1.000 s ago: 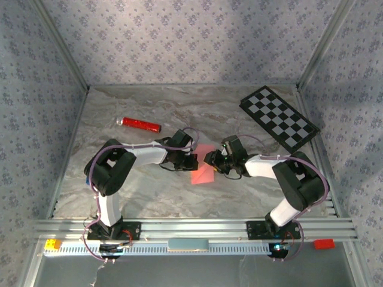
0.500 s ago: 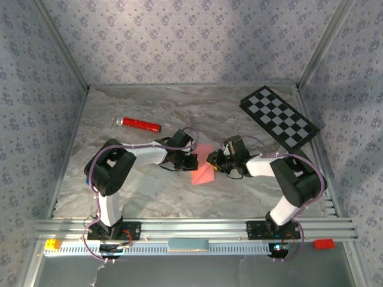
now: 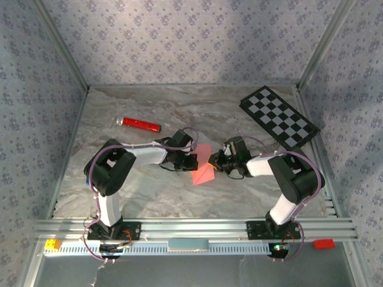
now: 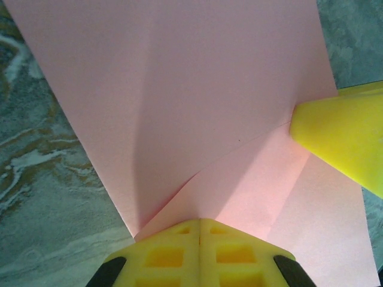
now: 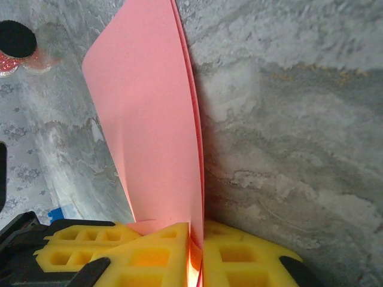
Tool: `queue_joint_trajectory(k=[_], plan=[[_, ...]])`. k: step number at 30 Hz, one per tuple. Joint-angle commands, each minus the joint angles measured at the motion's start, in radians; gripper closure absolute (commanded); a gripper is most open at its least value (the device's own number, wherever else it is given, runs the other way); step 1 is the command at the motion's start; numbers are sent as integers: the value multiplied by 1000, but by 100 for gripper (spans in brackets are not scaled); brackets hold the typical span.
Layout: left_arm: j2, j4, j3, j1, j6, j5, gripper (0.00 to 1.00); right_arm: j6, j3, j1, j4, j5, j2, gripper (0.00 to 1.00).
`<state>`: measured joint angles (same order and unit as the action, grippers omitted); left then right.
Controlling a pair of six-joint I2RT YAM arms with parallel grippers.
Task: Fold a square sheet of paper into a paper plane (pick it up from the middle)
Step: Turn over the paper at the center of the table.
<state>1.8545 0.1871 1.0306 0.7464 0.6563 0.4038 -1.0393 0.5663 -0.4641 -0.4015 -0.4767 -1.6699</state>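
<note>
1. One counter (image 3: 149, 197), grey marble look, carries everything.
2. Two arms: left arm (image 3: 114, 170) and right arm (image 3: 296, 176), both bent inward to mid-counter.
3. One checkerboard (image 3: 279, 118), black and white, lying flat at far right, well apart from the rest.
4. One red cylinder (image 3: 139, 124), lying far left, apart from both arms' tips.
5. One sheet of paper (image 3: 203, 172), pink, mid-counter, between the two pincers. It is folded to a blunt oblong with a corner flap folded over. I can't tell whether its low corner touches the counter.
6. The left wrist view shows the sheet of paper (image 4: 179, 89) with creases fanning from the grip. In the right wrist view the sheet of paper (image 5: 149, 119) stands on edge in two close layers.
7. Two pincers. The left pincer (image 3: 192, 161) is clamped on the sheet, fingers pressed together. The right pincer (image 3: 212, 160) is still closing on it, the layers running into its slit.
8. Compared with a second ago, the sheet is about as wide and as folded, and the right pincer is slightly farther from the left one.
</note>
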Motion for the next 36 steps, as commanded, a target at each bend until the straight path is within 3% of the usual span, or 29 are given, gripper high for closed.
queue_joint_trajectory(k=[1, 8, 13, 21, 30, 36], plan=[[-30, 38, -14, 4, 11, 4, 94, 4, -16, 11, -21, 1, -16, 88], [-103, 6, -28, 4, 22, -3, 81, 36, -11, 20, 11, -10, 24, 93], [-203, 38, -42, 3, 3, -105, 75, 152, 8, 18, 144, 39, 133, 94], [-388, 78, -117, -5, -12, -331, 70, 371, 109, -2, 482, 222, 329, 95], [-589, 49, -231, -29, 30, -516, 48, 502, 252, -54, 805, 437, 433, 95], [-695, 38, -316, -52, 109, -604, 36, 549, 393, -139, 1046, 732, 395, 97]])
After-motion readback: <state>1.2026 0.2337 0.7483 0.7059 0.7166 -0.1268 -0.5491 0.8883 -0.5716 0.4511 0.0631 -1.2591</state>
